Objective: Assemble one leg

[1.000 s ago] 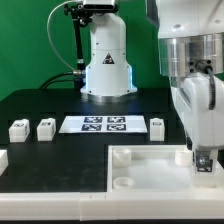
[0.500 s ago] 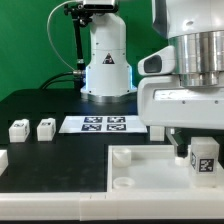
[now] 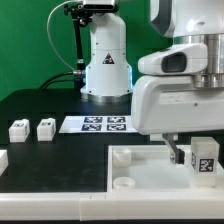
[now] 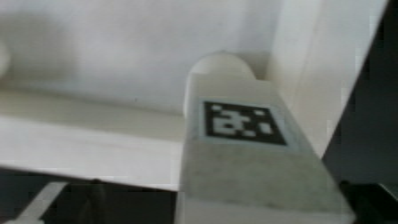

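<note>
Over tray, leg in it, pincer open.

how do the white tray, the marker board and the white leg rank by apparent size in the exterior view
1. Large white square plastic tray
2. Thin flat white marker board
3. Small white plastic tagged leg in the tray; being nearer the camera makes it look bigger.

The leg was white with a black-and-white square marker. The tray was white; the bench black.
</note>
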